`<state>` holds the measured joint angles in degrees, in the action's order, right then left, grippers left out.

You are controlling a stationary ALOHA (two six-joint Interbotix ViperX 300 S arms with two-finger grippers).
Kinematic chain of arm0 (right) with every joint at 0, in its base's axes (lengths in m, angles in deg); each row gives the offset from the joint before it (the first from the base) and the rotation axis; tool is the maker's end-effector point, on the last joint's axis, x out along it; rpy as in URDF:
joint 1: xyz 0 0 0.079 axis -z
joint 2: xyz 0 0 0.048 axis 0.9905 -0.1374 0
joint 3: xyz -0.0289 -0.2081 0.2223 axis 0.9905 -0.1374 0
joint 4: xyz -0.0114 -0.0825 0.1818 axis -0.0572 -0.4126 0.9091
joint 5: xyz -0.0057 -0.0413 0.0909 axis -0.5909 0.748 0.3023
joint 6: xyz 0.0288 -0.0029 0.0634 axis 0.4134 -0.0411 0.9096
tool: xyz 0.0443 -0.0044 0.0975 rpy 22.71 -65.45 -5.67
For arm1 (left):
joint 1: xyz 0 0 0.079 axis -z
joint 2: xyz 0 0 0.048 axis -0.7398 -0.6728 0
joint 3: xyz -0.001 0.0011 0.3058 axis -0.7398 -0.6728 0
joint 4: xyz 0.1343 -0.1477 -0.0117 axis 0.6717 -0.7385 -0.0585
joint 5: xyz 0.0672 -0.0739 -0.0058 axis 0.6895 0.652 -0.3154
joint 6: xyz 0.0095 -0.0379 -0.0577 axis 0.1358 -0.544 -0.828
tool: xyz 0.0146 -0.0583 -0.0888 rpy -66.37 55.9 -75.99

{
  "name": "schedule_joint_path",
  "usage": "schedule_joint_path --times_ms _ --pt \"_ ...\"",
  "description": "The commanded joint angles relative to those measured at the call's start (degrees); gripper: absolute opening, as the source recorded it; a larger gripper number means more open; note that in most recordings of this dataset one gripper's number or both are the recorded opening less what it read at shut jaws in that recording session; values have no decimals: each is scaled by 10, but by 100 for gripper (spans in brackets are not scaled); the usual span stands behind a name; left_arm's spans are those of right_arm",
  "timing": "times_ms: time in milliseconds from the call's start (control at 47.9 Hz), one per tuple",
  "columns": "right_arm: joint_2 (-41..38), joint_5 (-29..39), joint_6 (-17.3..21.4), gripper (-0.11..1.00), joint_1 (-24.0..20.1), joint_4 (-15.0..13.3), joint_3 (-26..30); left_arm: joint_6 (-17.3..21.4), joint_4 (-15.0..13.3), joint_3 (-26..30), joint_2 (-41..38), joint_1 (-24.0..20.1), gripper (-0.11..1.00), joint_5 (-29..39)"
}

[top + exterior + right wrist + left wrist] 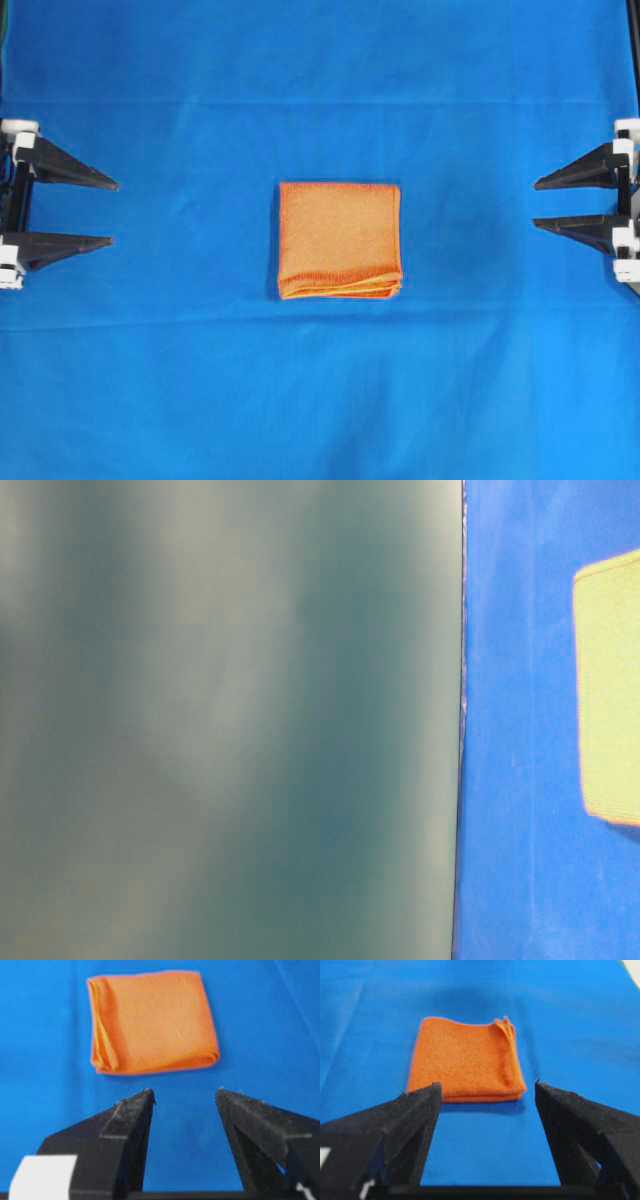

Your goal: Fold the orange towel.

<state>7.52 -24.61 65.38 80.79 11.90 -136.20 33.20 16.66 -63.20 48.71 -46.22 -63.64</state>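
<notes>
— Looking down, we saw the towel (340, 240) folded into a thick square, lying flat mid-cloth (320, 400), its layered edges stacked along the near side.
— Fuzzy orange microfibre, stitched border; the blue cloth under it was smooth, faintly creased.
— And our grippers?
— The left gripper (113, 213) and the right gripper (537, 204) were well apart from the towel, black tapered fingers spread wide, gripping nothing.
</notes>
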Motion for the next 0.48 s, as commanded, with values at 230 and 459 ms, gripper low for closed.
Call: schedule_joint_path --times_ms 230,459 --pt "-22 -79 3 58 49 4 -22 1 2 -30 25 -19 69 -18" --pt "-25 -81 3 58 54 5 -23 1 2 -30 25 -28 69 -17"
